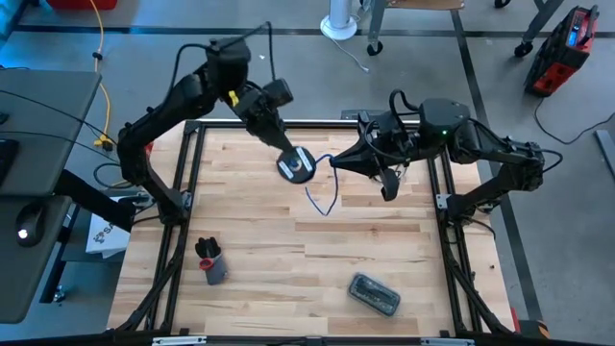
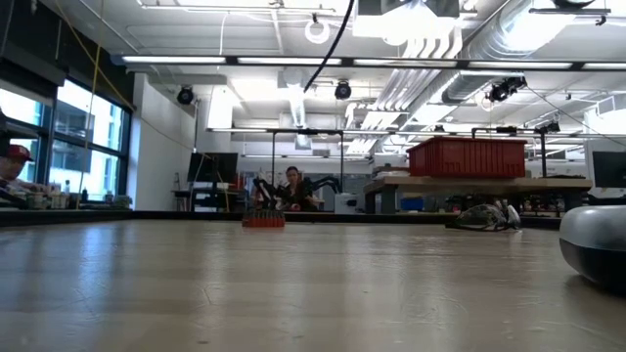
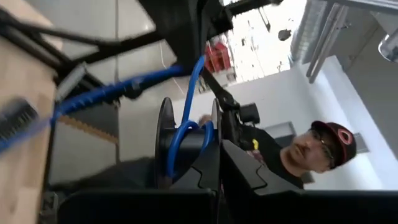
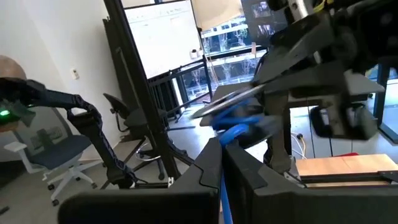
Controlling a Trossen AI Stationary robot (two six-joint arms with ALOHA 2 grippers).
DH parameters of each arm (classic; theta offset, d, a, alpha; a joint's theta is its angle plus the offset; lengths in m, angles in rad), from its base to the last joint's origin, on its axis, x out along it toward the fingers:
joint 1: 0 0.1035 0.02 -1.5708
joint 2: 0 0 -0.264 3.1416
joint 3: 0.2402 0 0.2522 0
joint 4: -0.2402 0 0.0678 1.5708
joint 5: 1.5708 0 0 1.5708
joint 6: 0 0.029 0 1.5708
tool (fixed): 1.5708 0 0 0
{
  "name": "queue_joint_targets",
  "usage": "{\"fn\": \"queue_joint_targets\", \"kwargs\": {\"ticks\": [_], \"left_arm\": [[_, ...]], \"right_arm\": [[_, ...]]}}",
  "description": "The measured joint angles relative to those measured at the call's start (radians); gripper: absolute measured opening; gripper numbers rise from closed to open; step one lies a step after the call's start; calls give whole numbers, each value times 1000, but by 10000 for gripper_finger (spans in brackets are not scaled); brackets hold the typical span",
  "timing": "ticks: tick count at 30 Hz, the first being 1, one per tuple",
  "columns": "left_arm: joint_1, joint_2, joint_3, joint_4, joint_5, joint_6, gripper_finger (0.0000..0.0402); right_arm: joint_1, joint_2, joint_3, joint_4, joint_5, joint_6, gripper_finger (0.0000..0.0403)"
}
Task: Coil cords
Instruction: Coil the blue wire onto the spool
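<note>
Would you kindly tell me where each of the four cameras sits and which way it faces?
High: overhead, straight down on the table; both arms show.
Low: tabletop height, facing the room; no arm shows.
Left wrist: on the left arm, past its shut fingers at the reel they hold.
Right wrist: on the right arm, past its shut fingers pinching the blue cord.
Shared: high and left wrist both show the reel.

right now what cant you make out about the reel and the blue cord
- How many turns are on the reel: left wrist view, the left hand and the reel's flanges cover the core.
- The right hand's hold on the blue cord: right wrist view, motion blur.
- Reel and cord in the low view: cut off above its top edge.
- The loose cord end: high view, too small.
</note>
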Motion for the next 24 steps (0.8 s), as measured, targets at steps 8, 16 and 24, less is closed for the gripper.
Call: {"fn": "queue_joint_targets", "kwargs": {"ticks": [8, 16, 24], "left_arm": [[-84, 52, 0, 206, 38, -183, 0], [-110, 104, -1, 476, 41, -382, 0], [-138, 130, -2, 539, 48, -414, 0]], "right_arm": [[0, 0, 0, -4, 1, -7, 1], [0, 1, 0, -4, 7, -25, 1], [0, 2, 0, 0, 35, -55, 28]]}}
